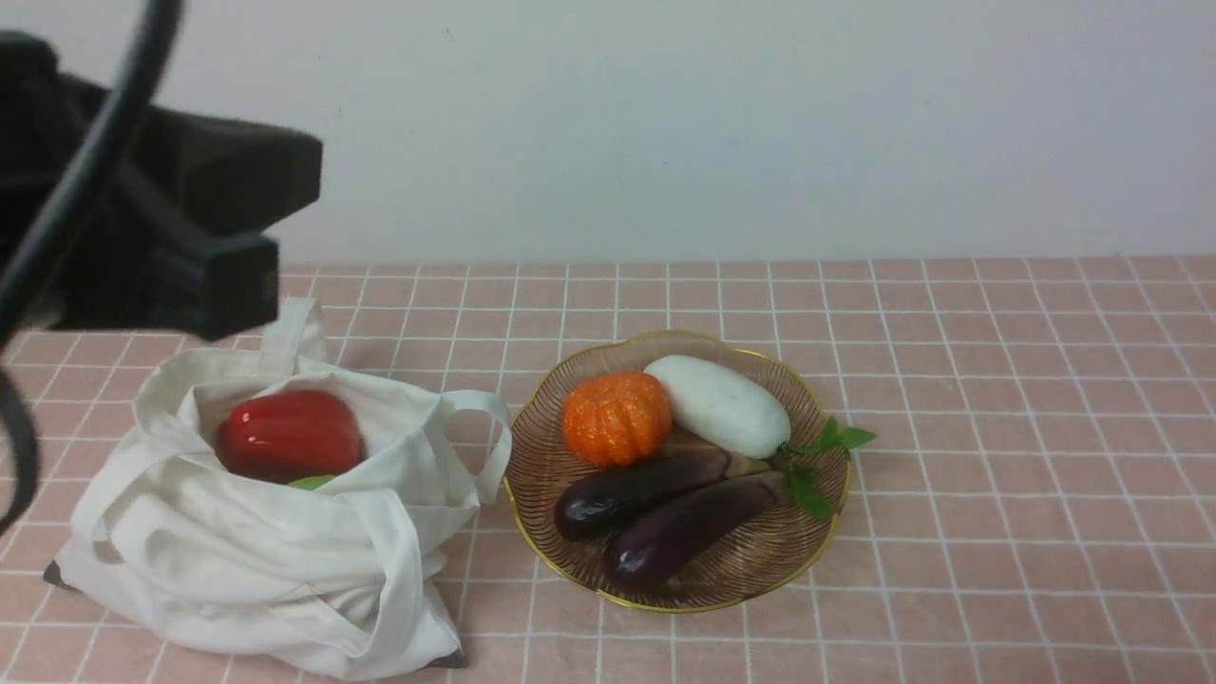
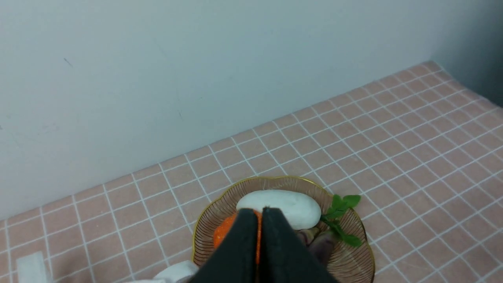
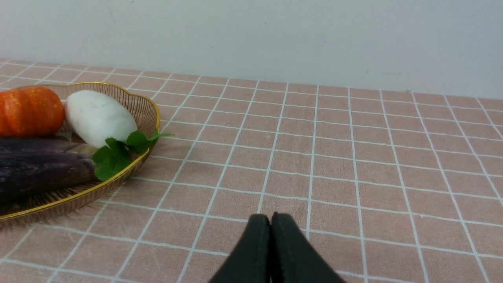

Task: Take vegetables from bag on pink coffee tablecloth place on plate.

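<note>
From the front, the off-white cloth bag (image 1: 247, 560) slumps on the near left of the pink grid tablecloth (image 1: 997, 456), mouth open. A red bell pepper (image 1: 288, 434) sits in the opening, with a light green piece (image 1: 311, 482) just showing at its near edge. Just right of the bag is the ribbed, gold-rimmed plate (image 1: 750, 570). It holds an orange pumpkin (image 1: 616, 417) at the far left and a white oblong vegetable (image 1: 719, 405) touching it on the right. Two dark purple eggplants (image 1: 646, 489) lie side by side nearer, and green leaves (image 1: 822, 456) hang over the right rim. The left arm (image 1: 161, 237) is a dark blur above the bag's far left.

In the left wrist view, the left gripper (image 2: 259, 210) has its jaws pressed together with nothing between them. It is raised high, left of the plate (image 2: 220, 208), its fingers covering part of the pumpkin (image 2: 224, 234). A fold of the bag (image 2: 177, 271) shows at the frame edge.

In the right wrist view, the right gripper (image 3: 270, 216) has its jaws pressed together and empty. It is low over bare tablecloth (image 3: 353, 157), right of the plate (image 3: 149, 114).
</note>
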Controlling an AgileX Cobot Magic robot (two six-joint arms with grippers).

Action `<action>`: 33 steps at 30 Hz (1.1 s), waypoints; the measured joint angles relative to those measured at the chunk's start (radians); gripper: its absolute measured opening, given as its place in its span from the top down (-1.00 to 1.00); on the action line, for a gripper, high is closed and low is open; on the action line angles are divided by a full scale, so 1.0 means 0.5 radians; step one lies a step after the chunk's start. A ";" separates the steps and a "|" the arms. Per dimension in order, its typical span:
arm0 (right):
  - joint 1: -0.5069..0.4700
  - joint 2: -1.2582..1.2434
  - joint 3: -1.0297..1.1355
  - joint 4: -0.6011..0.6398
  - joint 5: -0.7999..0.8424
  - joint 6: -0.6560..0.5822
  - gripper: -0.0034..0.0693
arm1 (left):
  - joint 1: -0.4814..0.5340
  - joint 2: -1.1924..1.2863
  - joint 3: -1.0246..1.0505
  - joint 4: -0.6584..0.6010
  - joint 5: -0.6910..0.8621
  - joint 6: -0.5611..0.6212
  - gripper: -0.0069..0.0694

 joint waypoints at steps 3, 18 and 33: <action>0.000 0.000 0.000 0.000 0.000 0.000 0.95 | 0.000 -0.213 0.163 -0.035 -0.027 -0.010 0.83; 0.000 0.000 0.000 0.000 0.000 0.000 0.95 | 0.000 -0.487 0.216 0.184 0.086 -0.031 0.83; 0.000 0.000 0.000 0.000 0.000 0.000 0.95 | 0.726 -1.399 1.426 0.211 -0.389 0.119 0.83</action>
